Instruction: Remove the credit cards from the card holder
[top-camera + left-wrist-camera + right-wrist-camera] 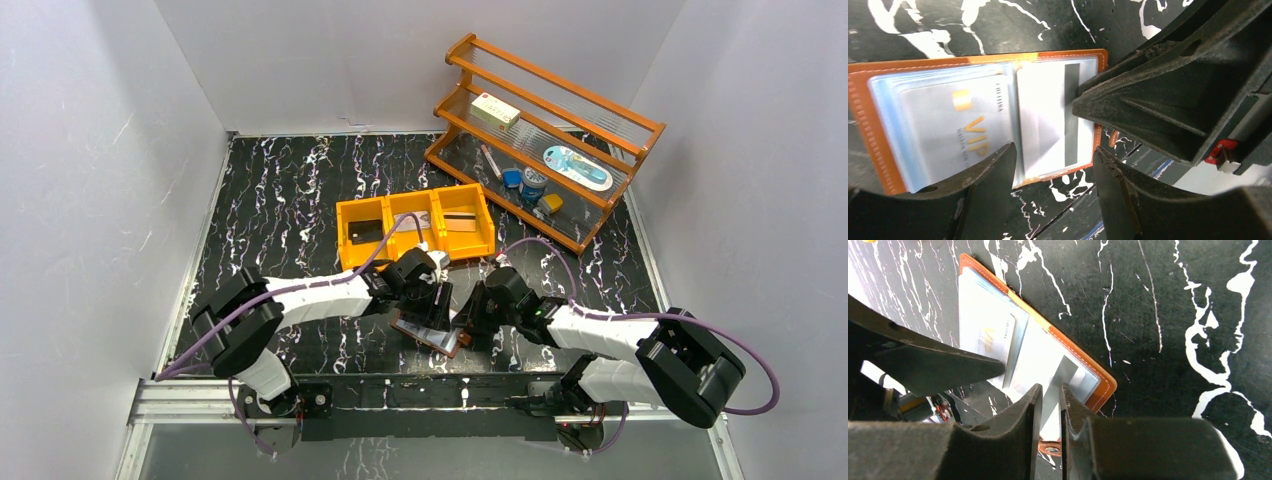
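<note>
1. Pulling a card out looks like the step in hand. The right hand (1050,390) is closed to a thin slit on the end of the silver striped card (1048,115), which lies partly in its clear sleeve.
2. The card holder (435,338) lies open and flat on the bench (290,200), near the front edge, between the two arms.
3. The left hand (1053,150) is spread open and grips nothing. One finger reaches over the sleeve beside it, probably to pin the holder down, though I cannot tell if it actually touches.
4. Judged done: three cards lie in the orange bin (412,197), a dark card (366,232) in its left compartment, a pale grey card in its middle one and a tan card (460,222) in its right. The middle compartment is partly crossed by a cable, but I make out the card in it.
5. Judged left: the striped card is not yet free, and a pale VIP card (963,125) sits fully inside the other sleeve. Whether more cards lie beneath them cannot be told.
6. The wooden rack (560,95) at the back holds small unrelated items and none of the cards.
</note>
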Controlling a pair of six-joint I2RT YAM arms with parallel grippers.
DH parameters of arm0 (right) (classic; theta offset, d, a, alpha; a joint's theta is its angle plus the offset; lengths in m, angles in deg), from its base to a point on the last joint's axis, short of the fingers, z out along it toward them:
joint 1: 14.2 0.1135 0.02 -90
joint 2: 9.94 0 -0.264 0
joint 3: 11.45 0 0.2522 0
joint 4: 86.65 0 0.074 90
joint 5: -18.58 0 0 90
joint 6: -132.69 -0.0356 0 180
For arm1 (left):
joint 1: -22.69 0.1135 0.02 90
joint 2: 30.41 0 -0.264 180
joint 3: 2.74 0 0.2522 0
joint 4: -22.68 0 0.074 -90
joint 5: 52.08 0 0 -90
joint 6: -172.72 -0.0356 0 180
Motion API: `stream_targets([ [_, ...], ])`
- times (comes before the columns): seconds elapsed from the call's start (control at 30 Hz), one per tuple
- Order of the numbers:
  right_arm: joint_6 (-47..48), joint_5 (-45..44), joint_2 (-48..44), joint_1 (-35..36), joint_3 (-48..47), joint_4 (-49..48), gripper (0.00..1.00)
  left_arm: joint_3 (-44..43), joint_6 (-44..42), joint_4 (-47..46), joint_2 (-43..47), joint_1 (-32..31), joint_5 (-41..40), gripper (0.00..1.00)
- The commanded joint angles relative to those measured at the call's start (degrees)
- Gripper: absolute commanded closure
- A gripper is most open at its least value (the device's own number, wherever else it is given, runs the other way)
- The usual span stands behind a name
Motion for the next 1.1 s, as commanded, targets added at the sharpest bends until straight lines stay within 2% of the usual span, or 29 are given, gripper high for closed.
stream_targets([
  [0.0, 5.4, 0.3, 1.0, -0.5, -1.9, 6.1, 0.71, -0.4, -1.7, 4.3, 6.4, 0.6, -3.3, 0.43],
  [0.17, 8.3, 3.7, 0.9, -0.5, -7.5, 5.3, 0.71, -2.2, -2.4, 9.8, 10.9, 0.9, -13.4, 0.42],
  [0.23, 8.6, 5.0, 1.4, -0.5, -9.5, 5.1, 0.70, -1.1, -2.7, 11.0, 11.6, 2.6, -14.3, 0.42],
  [0.33, 7.0, 8.7, 4.1, -0.5, -11.0, 1.1, 0.70, 1.3, -3.0, 10.4, 11.9, 5.7, -12.1, 0.42],
  [0.47, 3.0, 11.9, 8.6, -0.4, -11.2, -4.9, 0.68, 4.3, -4.2, 6.2, 12.5, 6.3, -8.7, 0.42],
  [0.67, -2.8, 11.6, 13.1, -0.4, -10.1, -6.8, 0.68, 5.6, -5.2, 3.5, 11.5, 6.4, -5.0, 0.46],
  [0.87, -8.1, 11.1, 15.2, -0.4, -4.4, -14.2, 0.67, 6.4, -7.1, 0.7, 10.6, 6.3, -0.7, 0.51],
  [1.07, -10.2, 10.1, 17.7, -0.4, -3.3, -17.1, 0.68, 5.0, -8.7, 2.7, 5.4, 6.3, 0.5, 0.56],
])
